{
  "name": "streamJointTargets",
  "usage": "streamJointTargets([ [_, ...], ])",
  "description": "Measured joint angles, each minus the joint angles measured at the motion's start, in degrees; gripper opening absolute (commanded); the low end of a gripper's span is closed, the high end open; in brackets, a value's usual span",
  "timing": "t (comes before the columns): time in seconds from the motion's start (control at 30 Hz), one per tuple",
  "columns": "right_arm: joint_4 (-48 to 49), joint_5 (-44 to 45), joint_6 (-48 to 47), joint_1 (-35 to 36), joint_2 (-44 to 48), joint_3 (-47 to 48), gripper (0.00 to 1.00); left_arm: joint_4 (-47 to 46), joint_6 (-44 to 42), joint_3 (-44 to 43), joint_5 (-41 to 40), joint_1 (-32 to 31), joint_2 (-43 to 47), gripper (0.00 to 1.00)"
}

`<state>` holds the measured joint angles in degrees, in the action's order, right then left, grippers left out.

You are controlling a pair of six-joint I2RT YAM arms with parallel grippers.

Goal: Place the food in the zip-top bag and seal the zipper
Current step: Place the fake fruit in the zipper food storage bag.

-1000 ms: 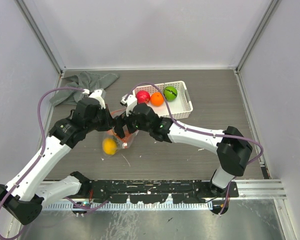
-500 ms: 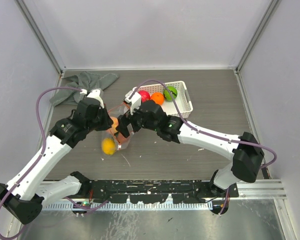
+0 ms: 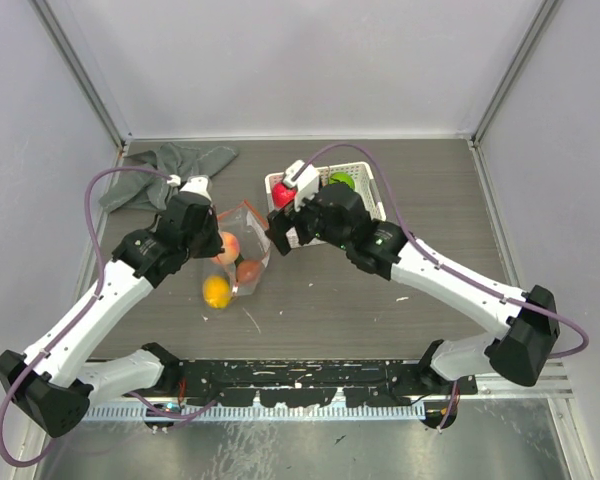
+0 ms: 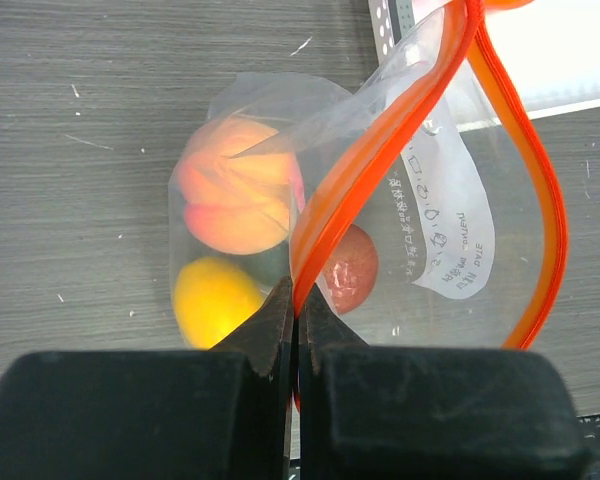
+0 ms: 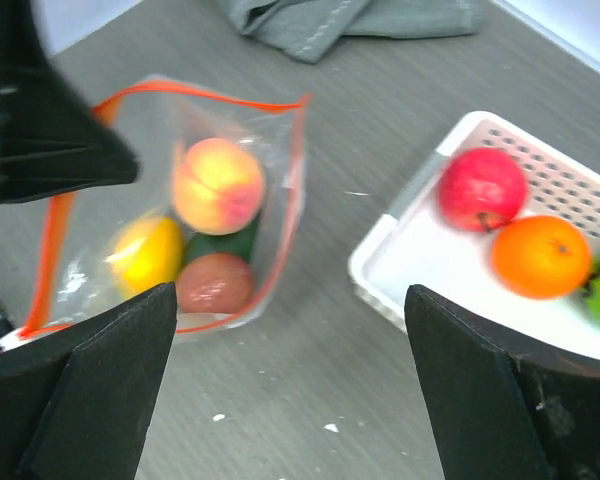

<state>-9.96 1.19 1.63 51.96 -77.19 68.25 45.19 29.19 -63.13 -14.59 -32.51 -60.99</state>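
Top view: the right gripper [image 3: 278, 236] has pulled back from the bag [image 3: 250, 216] toward the basket [image 3: 372, 212], its fingers spread wide. Left wrist: the left gripper [image 4: 298, 310] still pinches the zipper [image 4: 380, 150]. Right wrist: a peach fruit [image 5: 218, 185] lies inside the bag.

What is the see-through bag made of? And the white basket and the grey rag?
The bag looks like thin, glossy clear plastic: the peach-coloured fruit shows through and it crinkles. The basket seems hard white plastic, with rows of small holes. The rag is probably soft matte cloth, lying in folds.
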Motion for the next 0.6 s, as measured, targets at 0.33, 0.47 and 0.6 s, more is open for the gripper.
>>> streamJointTargets([
  [0.33, -2.6, 3.1, 1.0, -14.9, -1.4, 1.3, 1.0, -0.3, -1.2, -0.8, -1.3, 0.0, -1.2, 0.0],
  [0.47, -2.2, 4.4, 2.2, -20.3, -5.9, 2.6, 1.0, -0.4, -1.6, -0.8, -1.8, 0.0, -1.2, 0.0],
  [0.6, -0.8, 5.8, 3.1, -24.2, -11.0, 2.7, 1.0, -0.4, -1.7, -0.9, -2.2, 0.0, -1.2, 0.0],
])
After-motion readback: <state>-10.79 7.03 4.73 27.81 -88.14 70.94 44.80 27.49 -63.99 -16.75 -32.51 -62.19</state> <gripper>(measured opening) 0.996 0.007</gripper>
